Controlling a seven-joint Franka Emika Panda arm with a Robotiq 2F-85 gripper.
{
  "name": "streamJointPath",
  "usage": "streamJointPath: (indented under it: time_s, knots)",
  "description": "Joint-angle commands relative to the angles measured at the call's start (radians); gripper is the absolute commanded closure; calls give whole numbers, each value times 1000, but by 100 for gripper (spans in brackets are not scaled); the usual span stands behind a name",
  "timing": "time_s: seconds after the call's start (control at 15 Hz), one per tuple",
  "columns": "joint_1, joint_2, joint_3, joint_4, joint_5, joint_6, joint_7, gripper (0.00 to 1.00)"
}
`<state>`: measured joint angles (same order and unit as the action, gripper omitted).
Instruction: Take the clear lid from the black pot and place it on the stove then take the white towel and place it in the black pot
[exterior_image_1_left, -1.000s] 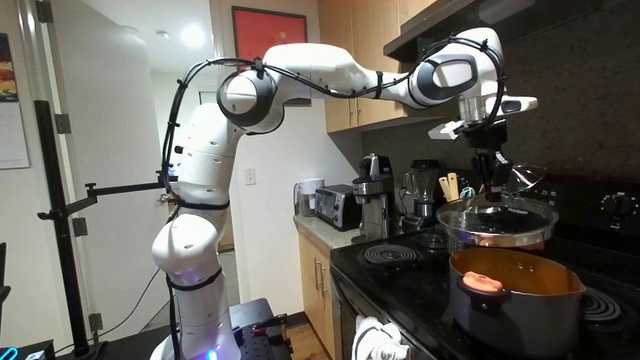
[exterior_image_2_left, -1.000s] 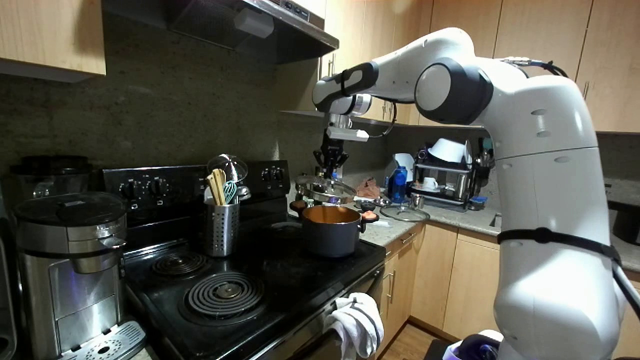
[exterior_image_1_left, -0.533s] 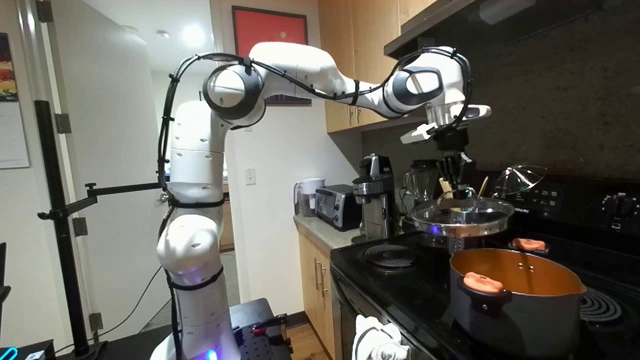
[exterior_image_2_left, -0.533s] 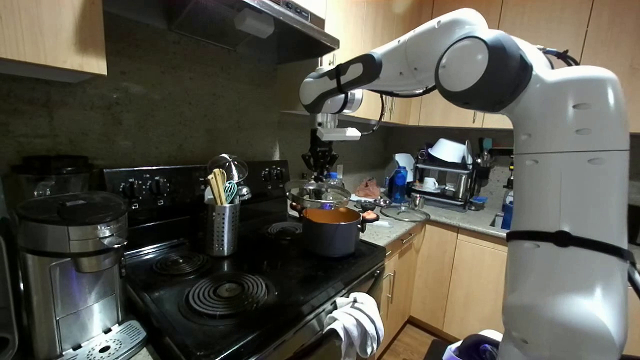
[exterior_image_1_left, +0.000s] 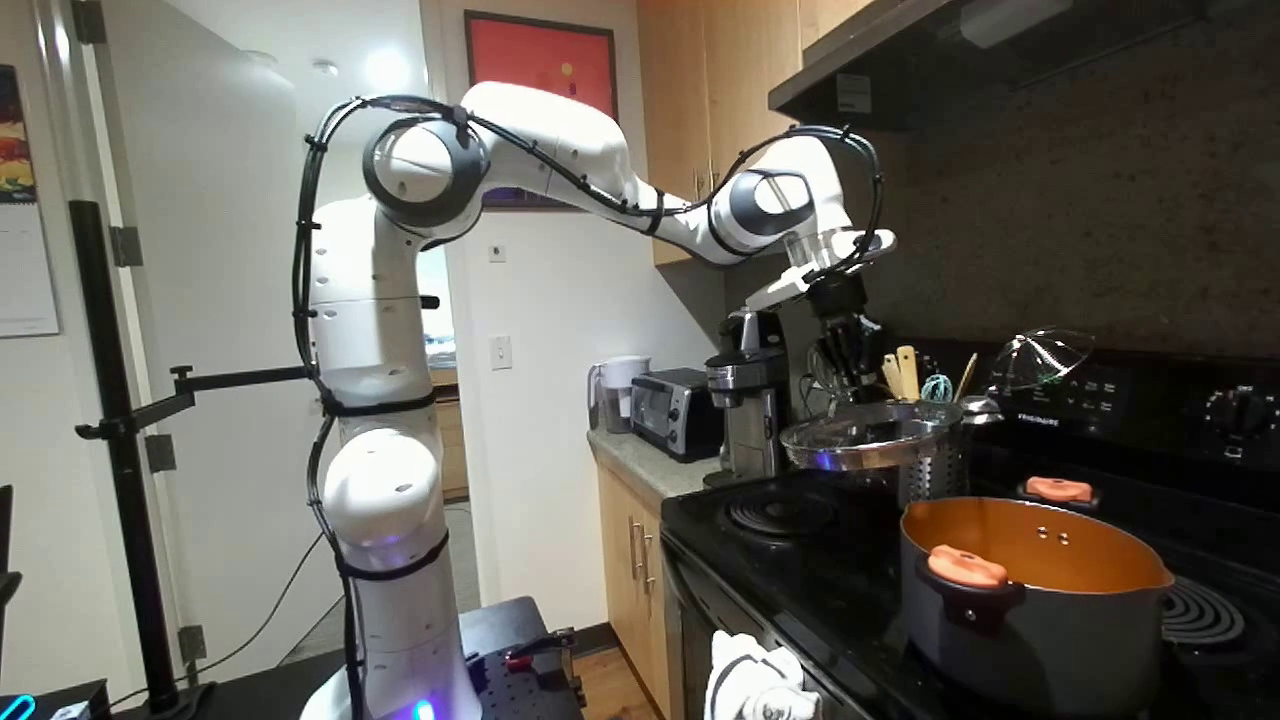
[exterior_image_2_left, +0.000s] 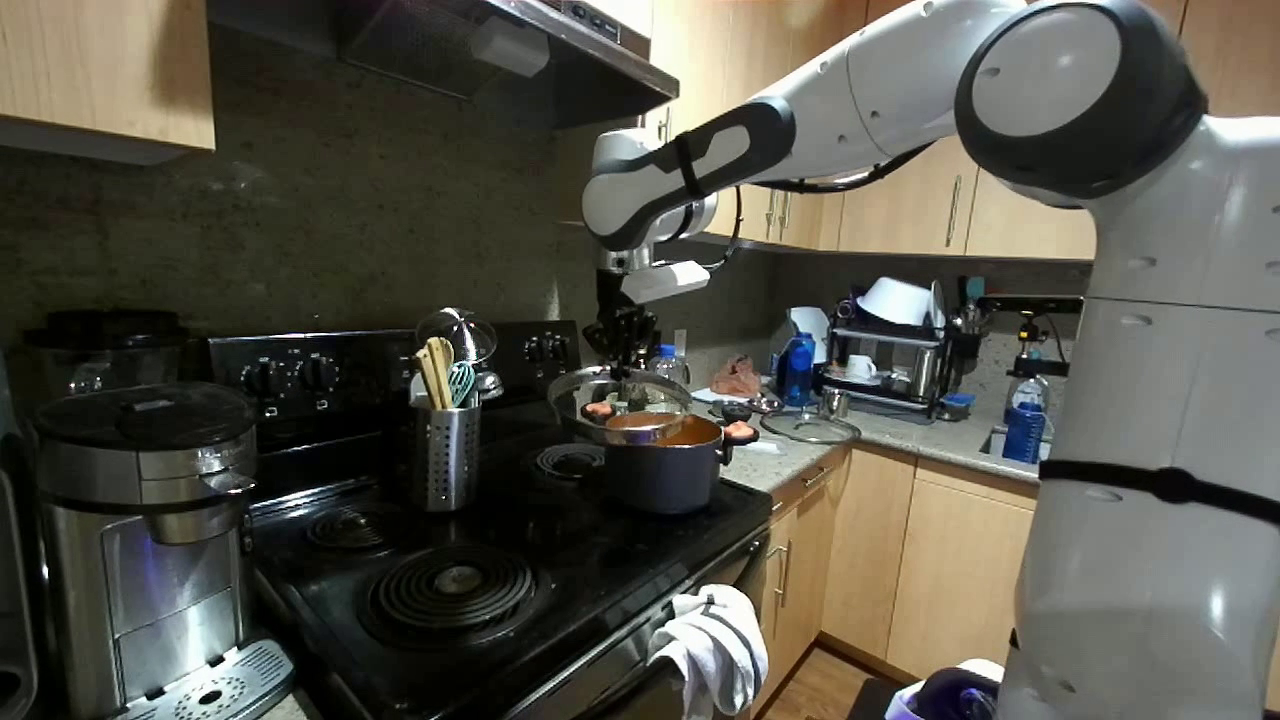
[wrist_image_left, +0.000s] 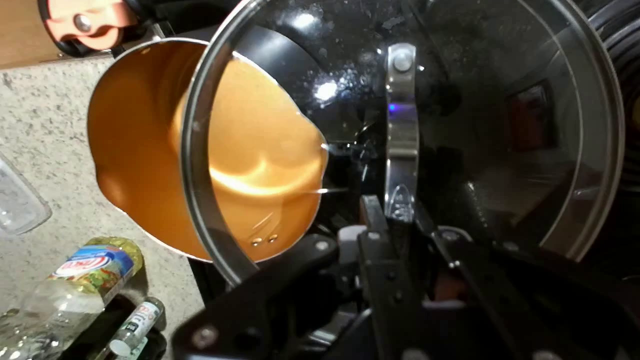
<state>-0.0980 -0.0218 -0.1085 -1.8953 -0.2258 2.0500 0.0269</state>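
While my gripper (wrist_image_left: 397, 212) pinches one clear lid (exterior_image_1_left: 868, 437) by its handle (wrist_image_left: 401, 130), right of centre in an exterior view, I log: stove (exterior_image_1_left: 820, 570), beneath; black pot (exterior_image_1_left: 1030, 635), lower right; white towel (exterior_image_1_left: 758, 682), bottom edge.

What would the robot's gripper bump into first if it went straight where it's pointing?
The gripper points down, holding the clear lid, so the lid would bump first, probably on the black pot, partly seen through it in the wrist view, or else the stove. Depth is unclear.
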Motion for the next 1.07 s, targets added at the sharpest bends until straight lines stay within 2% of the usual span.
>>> streamJointPath:
  time_s: [0.0,0.67,0.73,1.0]
  knots:
    - [12,-85,19,-98,-36,62,10,96]
    - [32,-148,43,-204,5,96,-35,96]
    - [28,-88,46,-159,-6,73,-3,85]
    - [29,-106,47,-179,-5,73,-5,85]
